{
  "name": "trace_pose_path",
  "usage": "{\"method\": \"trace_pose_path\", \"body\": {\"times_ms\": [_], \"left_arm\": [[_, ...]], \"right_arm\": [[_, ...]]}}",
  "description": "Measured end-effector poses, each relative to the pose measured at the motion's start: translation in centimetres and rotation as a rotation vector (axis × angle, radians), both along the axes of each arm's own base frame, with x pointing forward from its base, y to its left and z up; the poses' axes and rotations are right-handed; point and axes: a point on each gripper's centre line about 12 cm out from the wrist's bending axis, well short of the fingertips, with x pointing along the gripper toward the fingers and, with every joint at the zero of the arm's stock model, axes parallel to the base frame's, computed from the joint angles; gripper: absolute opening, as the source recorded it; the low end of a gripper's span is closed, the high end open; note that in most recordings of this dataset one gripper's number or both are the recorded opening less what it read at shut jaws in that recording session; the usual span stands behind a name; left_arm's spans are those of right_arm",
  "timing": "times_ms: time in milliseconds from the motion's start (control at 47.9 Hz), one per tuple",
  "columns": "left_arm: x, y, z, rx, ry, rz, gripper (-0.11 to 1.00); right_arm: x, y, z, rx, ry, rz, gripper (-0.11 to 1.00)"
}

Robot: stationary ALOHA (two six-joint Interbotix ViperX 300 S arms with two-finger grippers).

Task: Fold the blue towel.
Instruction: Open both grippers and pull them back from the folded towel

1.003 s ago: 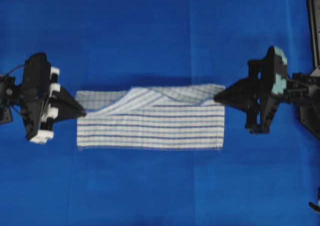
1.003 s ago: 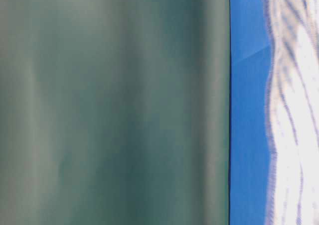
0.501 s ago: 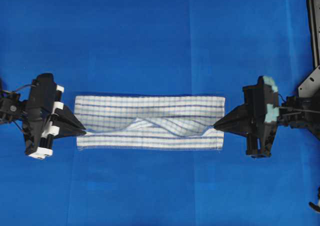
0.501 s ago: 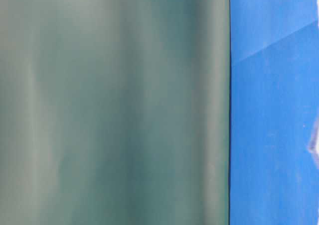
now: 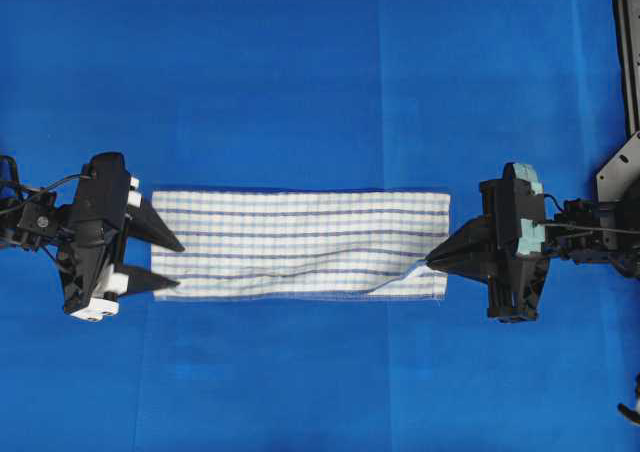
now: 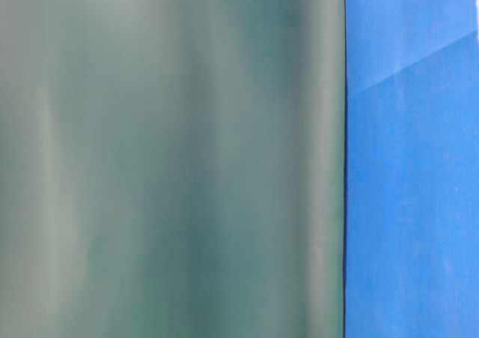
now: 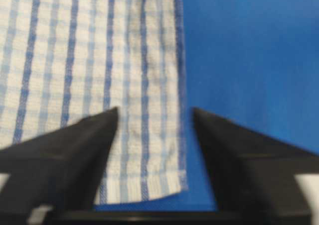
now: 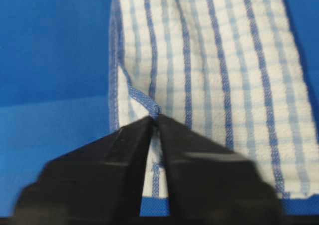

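Seen from overhead, a worktop covered by a solid blue sheet (image 5: 320,72) fills the scene. At the far left, the left claw (image 5: 172,265) lies low and points right, its two black fingers (image 5: 158,226) spread wide apart at the left short edge of the blue towel (image 5: 300,244). In the left wrist view, the towel's corner lies flat between those fingers, gripped by neither.

The blue towel is folded into a long narrow band running left to right across the middle of the worktop. It is white with thin dark and pale blue stripes along its length. It lies mostly flat, with a slight ripple along its near edge.

At the right, the right claw (image 5: 432,262) points left, its fingers nearly together, pinching a small raised fold of hem at the towel's right near corner.
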Motion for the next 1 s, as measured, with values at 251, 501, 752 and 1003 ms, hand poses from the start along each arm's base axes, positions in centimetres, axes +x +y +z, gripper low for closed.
{"method": "trace_pose_path", "body": {"times_ms": [251, 501, 752, 1003], "left_arm": [[-0.5, 0.1, -0.1, 0.008, 0.045, 0.001, 0.8], [-1.0, 0.6, 1.5, 0.015, 0.033, 0.005, 0.8], [-1.0, 3.1, 3.1, 0.066, -0.008, 0.05, 0.8], [-0.5, 5.8, 2.5, 0.147, 0.01, 0.092, 0.8]], "right_arm": [[-0.1, 0.0, 0.2, 0.009, 0.001, 0.0, 0.86], [-0.5, -0.6, 2.9, 0.007, -0.098, 0.009, 0.87], [-1.1, -3.6, 3.7, -0.009, -0.1, -0.07, 0.88], [-1.0, -6.7, 2.3, -0.048, -0.012, -0.164, 0.88]]}}
